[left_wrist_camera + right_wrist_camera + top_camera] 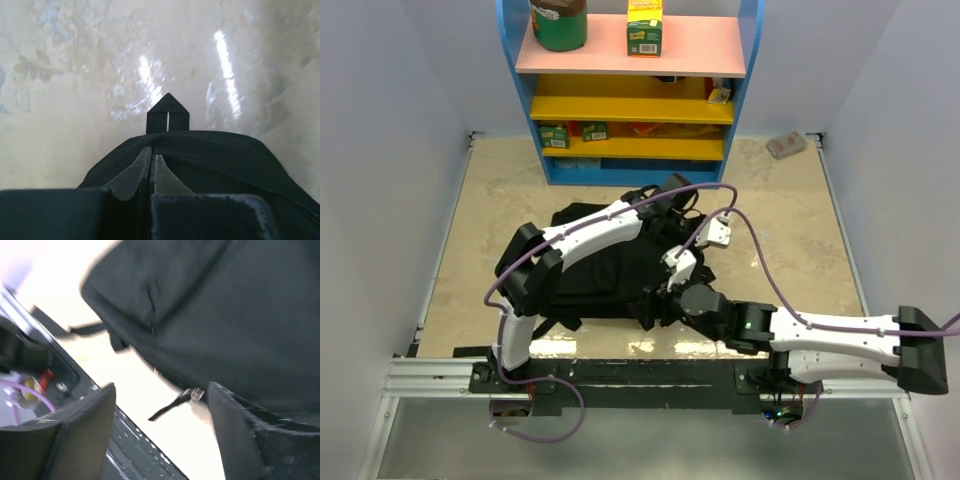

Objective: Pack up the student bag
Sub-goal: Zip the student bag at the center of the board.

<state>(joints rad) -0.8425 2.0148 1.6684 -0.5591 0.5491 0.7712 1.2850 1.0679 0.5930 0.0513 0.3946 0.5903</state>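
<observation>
top external view: the student bag (610, 265) is lying at centre frame on the table (800, 230), with both arms reaching over it. left wrist view: the left gripper (151, 156) is holding its jaws closed at the bag's fabric edge, lower centre. right wrist view: the right gripper (161, 389) is standing open, a zipper pull (192, 394) showing between its fingers and the bag filling the upper right.

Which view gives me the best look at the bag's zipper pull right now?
Right wrist: the zipper pull hangs off the student bag's edge, between that arm's open fingers, though blurred. Top external shows the bag but arms cover that edge. Left wrist shows only fabric and a webbing loop.
</observation>
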